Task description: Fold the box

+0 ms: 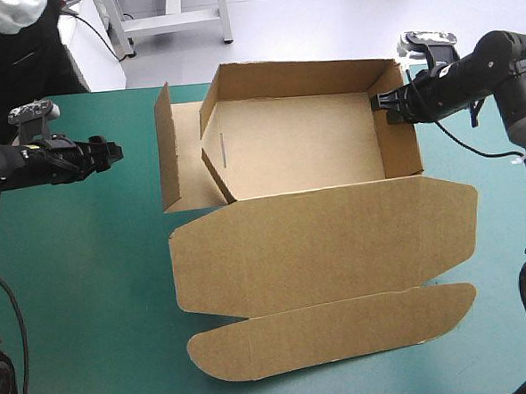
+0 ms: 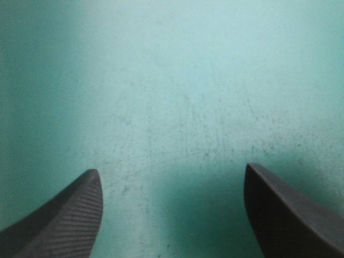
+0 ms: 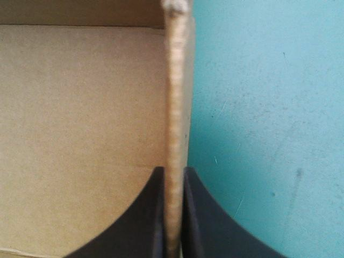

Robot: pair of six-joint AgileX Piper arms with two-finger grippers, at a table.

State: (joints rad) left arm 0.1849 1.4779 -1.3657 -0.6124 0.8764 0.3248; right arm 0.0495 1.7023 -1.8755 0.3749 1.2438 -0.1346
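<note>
Box: a cut sheet of brown cardboard [image 1: 304,145], raised into an open tray, sits toward the table's far edge, a little right of the middle.
Tray walls: far wall and right wall [image 1: 400,126] stand upright; the left wall [image 1: 210,138] leans, with a narrow slot cut in it.
Left side panel: a loose brown panel [image 1: 189,157] lies open on the cover beyond the leaning wall, its outer strip turned up.
Lid: the broad brown lid [image 1: 324,242] lies flat toward the table's near edge, joined to the tray's front; its long rounded tuck flap [image 1: 334,331] lies flat beyond it, nearest the near edge.
Table: teal-green cover [image 1: 72,289], bare around the box.
Right gripper [image 1: 378,102]: clenched on the top of the right wall near the tray's far right corner; from its wrist camera the black fingers pinch the board edge [image 3: 176,107], one inside the tray, one outside over the cover [image 3: 269,107].
Left gripper [image 1: 113,153]: released, black fingers spread wide, near the table's left edge and well apart from the box; only bare cover [image 2: 172,80] lies ahead of it.
</note>
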